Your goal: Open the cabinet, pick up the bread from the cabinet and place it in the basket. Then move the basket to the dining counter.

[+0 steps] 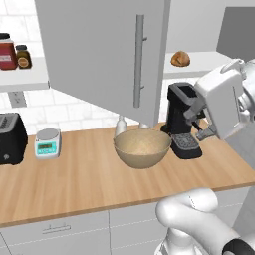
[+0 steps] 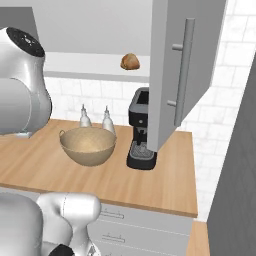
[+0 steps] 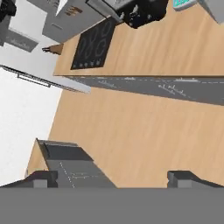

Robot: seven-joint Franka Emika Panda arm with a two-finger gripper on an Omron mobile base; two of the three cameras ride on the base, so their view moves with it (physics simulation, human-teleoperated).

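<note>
Wood worktop [image 1: 74, 184]: basket [image 1: 142, 148] beneath open cabinet [image 1: 99, 50] door.

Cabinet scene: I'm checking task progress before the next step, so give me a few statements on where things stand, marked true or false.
1. The cabinet door is swung open. True.
2. The bread lies in the basket. False: it sits on the cabinet shelf, and nothing shows inside the basket.
3. The basket stands on the worktop beside the coffee machine. True.
4. The gripper holds the bread. False: in the hand view nothing is between its spread fingertips.
5. A kitchen scale stands between the toaster and the basket. True.
</note>
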